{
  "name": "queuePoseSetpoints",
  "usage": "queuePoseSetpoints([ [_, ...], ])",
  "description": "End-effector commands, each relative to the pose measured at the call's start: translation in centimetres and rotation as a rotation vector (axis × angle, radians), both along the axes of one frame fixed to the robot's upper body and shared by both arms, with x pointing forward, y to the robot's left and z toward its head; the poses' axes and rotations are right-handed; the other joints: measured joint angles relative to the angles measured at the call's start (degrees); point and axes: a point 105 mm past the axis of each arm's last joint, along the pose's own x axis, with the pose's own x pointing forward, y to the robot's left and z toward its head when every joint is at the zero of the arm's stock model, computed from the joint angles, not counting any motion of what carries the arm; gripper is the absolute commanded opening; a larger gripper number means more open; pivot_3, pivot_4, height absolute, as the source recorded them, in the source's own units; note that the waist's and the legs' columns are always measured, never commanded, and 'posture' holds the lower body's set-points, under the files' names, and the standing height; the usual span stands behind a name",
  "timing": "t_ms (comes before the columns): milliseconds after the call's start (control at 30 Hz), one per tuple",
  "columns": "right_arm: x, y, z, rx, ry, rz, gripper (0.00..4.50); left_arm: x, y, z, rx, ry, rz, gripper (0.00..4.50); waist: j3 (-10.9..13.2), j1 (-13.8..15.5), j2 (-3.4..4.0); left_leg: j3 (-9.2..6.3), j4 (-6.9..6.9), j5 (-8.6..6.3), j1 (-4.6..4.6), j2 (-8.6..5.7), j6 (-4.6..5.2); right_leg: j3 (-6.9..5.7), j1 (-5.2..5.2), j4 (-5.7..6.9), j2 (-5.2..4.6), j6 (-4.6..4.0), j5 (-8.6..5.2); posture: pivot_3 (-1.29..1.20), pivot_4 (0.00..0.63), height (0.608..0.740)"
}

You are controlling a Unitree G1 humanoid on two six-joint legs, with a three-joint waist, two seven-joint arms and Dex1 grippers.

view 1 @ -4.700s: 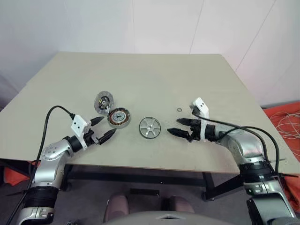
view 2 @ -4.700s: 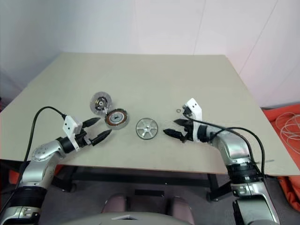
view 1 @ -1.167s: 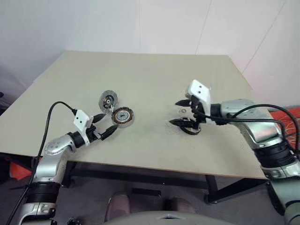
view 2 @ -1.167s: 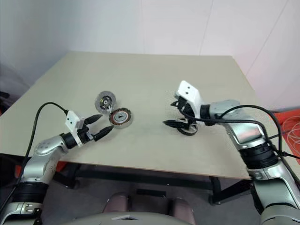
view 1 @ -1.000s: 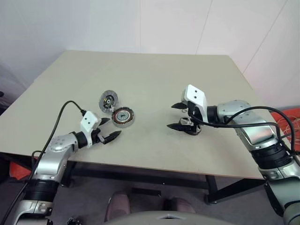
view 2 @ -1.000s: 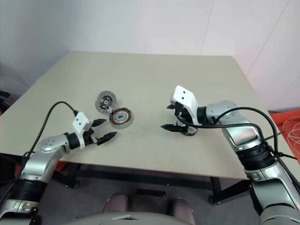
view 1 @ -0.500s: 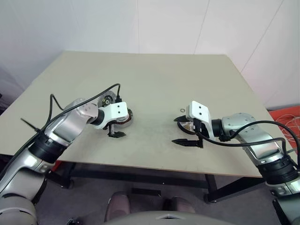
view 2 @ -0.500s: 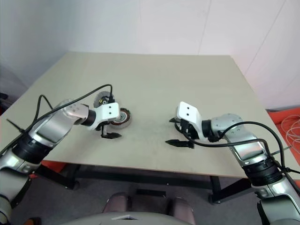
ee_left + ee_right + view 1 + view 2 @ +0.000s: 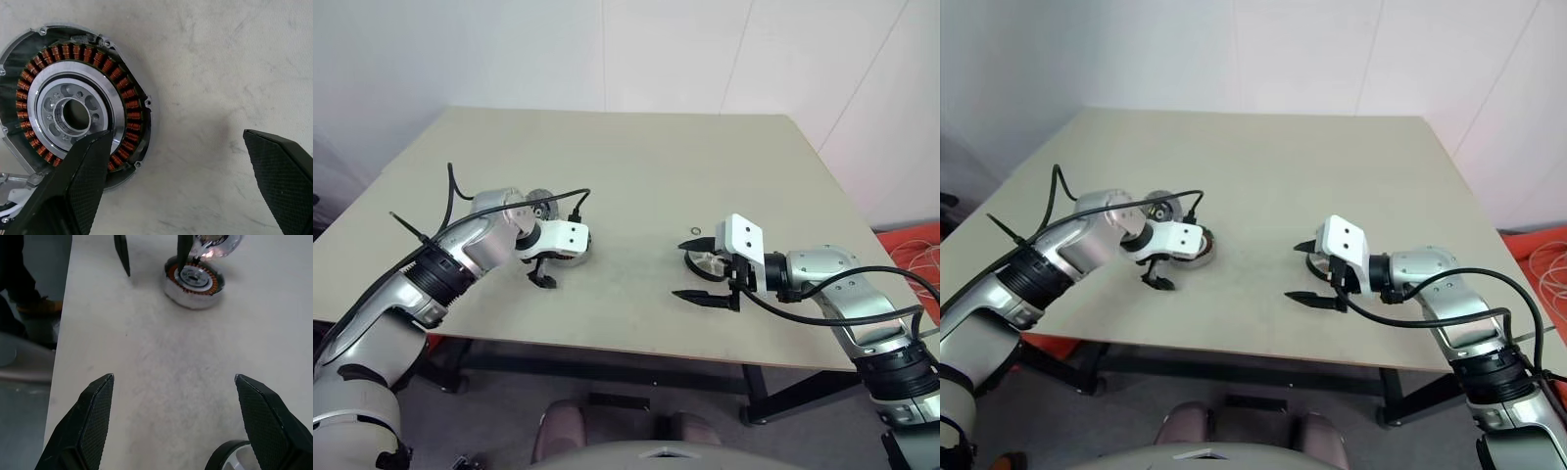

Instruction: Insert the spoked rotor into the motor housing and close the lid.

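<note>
A: As we look from the left of the table [image 9: 636, 147], we find our left gripper [image 9: 1157, 271] pointing steeply down at the housing [image 9: 78, 105], its jaws spread wide and holding nothing.

B: Agreed. From the left wrist we see one finger [image 9: 73, 186] above the housing's silver centre and copper windings, the other finger [image 9: 283, 171] over bare tabletop beside it. Whether the first finger touches the housing, we cannot tell.

A: We see the lid [image 9: 1163, 206] just behind the housing, mostly hidden by our left arm. It lies open, not over the windings.

B: The housing cup has nothing in it; the windings and the centre show fully.

A: Moving right, we cross a bare stretch of table, then reach the rotor [image 9: 708, 261]. It lies on the table well apart from the housing, partly hidden behind our right gripper [image 9: 697, 282].

B: That gripper is released too, fingers far apart, gripping nothing. It points across the table toward the housing. From the right wrist we see the rotor's rim [image 9: 230, 458] close to one finger [image 9: 264, 416], not between the two.

A: A tiny ring [image 9: 697, 231] lies on the table just beyond the rotor.

B: Past the table edge, from the right wrist, we see a person's shoe [image 9: 41, 308] on the floor.
</note>
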Motion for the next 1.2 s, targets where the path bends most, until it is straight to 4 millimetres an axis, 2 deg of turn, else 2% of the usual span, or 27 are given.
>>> queuePoseSetpoints([
  [33, 0.5, -0.7, 0.8, 0.036, 0.005, -0.06, 4.5, 0.4, 0.2, 0.5, 0.056, -0.017, -0.034, 3.59, 0.0, 0.03, 0.0, 0.0, 0.0, 0.0, 0.0, 0.0, 0.0, 0.0, 0.01, 0.0, 0.0, 0.0, 0.0, 0.0, 0.0, 0.74],
  [300, 0.7, -1.4, 0.3, 0.016, 0.05, -0.119, 4.5, 0.3, -0.4, 0.5, 0.064, 0.017, -0.059, 0.88, -0.02, 0.02, 0.03, 0.0, -0.04, 0.02, -0.04, 0.0, -0.03, -0.01, 0.0, -0.03, 0.0, -0.04, 0.02, 0.0, 0.0, 0.74],
  [400, 0.7, -1.6, 0.3, 0.018, 0.055, -0.125, 4.5, 0.2, -0.4, 0.4, 0.078, 0.025, -0.087, 0.04, -0.01, 0.03, 0.02, 0.0, -0.03, 0.02, -0.04, 0.0, -0.04, -0.02, -0.03, -0.04, 0.0, -0.05, 0.02, 0.0, 0.0, 0.74],
  [700, 0.7, -1.7, 0.3, 0.021, 0.061, -0.13, 4.5, 0.1, -0.8, 0.6, 0.09, 0.043, -0.13, 0.04, -0.02, 0.02, 0.04, 0.01, -0.03, 0.02, -0.03, 0.0, -0.03, -0.01, -0.02, -0.06, 0.0, -0.06, 0.02, 0.0, 0.0, 0.74],
  [867, 0.6, -1.8, 0.3, 0.017, 0.064, -0.132, 4.5, 0.3, -1.6, 1.3, 0.088, 0.016, -0.213, 0.04, -0.02, 0.12, 0.04, 0.01, -0.03, 0.02, -0.04, -0.01, -0.03, -0.02, -0.02, -0.07, -0.01, -0.06, 0.02, 0.0, 0.0, 0.74],
  [1200, 0.5, -1.9, 0.1, 0.005, 0.072, -0.13, 4.5, 1.2, -5.3, 3.1, 0.086, -0.082, -0.461, 0.04, -0.01, 1.5, 0.02, 0.0, 0.01, 0.01, -0.08, -0.02, 0.0, -0.04, -0.05, -0.08, -0.05, -0.06, 0.03, 0.0, 0.0, 0.74],
])
